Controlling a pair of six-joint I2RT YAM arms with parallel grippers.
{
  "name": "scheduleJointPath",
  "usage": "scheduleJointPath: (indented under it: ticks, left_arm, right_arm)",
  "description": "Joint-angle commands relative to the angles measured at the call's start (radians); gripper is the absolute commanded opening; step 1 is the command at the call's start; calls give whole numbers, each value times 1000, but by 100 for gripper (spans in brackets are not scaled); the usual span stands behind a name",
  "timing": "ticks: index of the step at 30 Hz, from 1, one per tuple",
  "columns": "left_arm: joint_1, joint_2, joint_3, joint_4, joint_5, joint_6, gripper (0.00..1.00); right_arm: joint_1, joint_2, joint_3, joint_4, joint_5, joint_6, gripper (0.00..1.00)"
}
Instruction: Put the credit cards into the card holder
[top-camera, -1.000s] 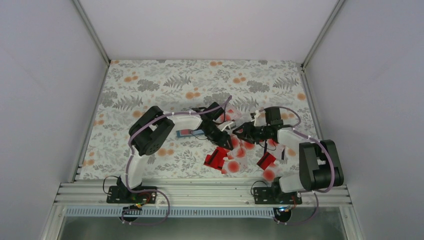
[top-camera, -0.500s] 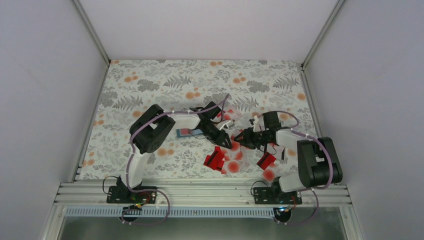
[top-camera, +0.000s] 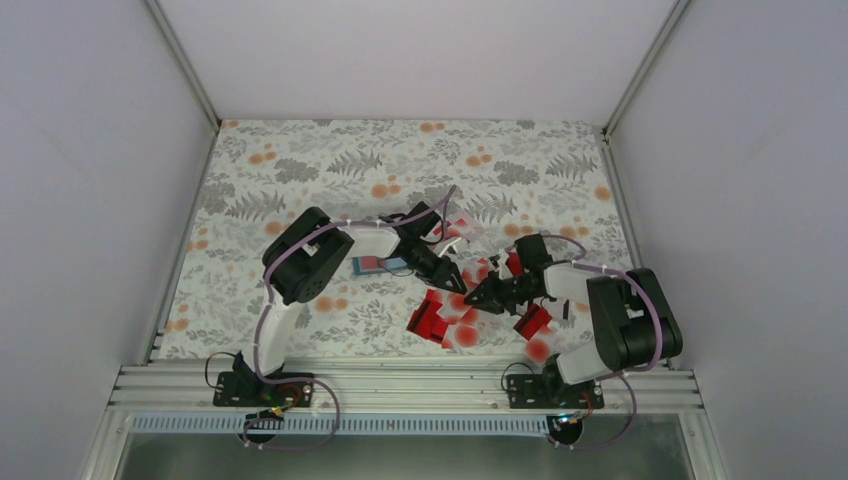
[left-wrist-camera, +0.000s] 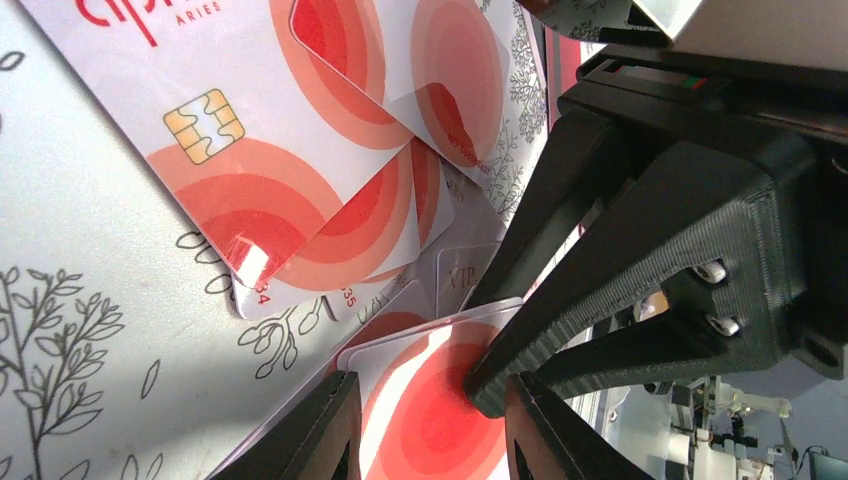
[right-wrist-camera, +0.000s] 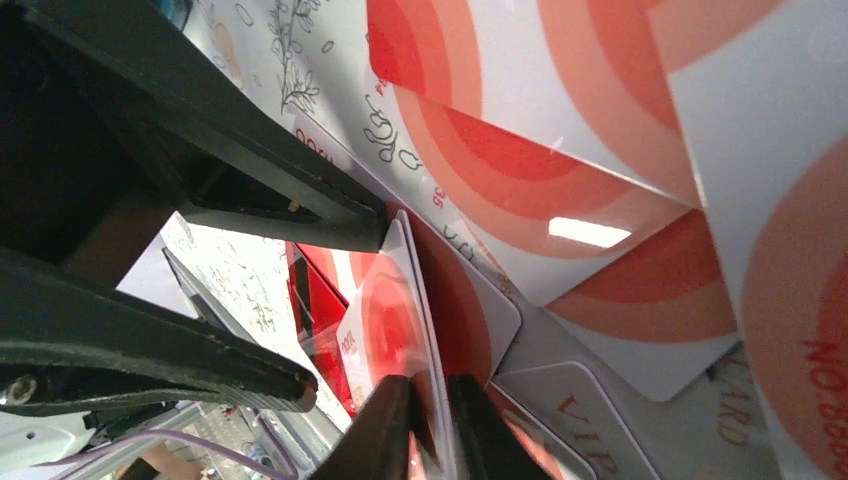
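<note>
Your surface (top-camera: 300, 170) is white, printed with grey ferns and orange blossoms. Your credit cards (top-camera: 432, 318) come solid red, or pale with concentric red and salmon rings; one pale card (left-wrist-camera: 110, 80) carries a gold chip and red lettering. The card holder (top-camera: 392, 266) is teal-blue. You have black-and-white on the left arm (top-camera: 372, 238) and right arm (top-camera: 625, 325), each trailing a lilac cable (top-camera: 258, 335).

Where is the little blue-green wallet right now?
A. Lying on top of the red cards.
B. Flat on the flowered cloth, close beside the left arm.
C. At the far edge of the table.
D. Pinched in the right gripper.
B: the top view shows the card holder flat on the cloth, tucked beside the left arm, left of the credit cards.
</note>
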Motion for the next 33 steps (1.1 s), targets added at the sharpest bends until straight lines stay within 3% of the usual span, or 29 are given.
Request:
scheduleJointPath:
  ticks: [1, 8, 17, 26, 33]
  left_arm:
    - [-6, 27, -48, 38, -31, -26, 38]
    - [0, -65, -94, 54, -59, -42, 39]
    - [42, -240, -72, -27, -165, -32, 72]
    - [69, -402, -109, -43, -171, 5, 71]
    - [141, -557, -248, 55, -48, -20, 64]
  right_arm:
    - [18, 11, -8, 24, 7, 26, 6]
    - [17, -41, 6, -54, 42, 28, 4]
    - [17, -197, 69, -194, 64, 27, 4]
    - [17, -347, 160, -190, -3, 29, 4]
    - [14, -413, 237, -120, -81, 34, 4]
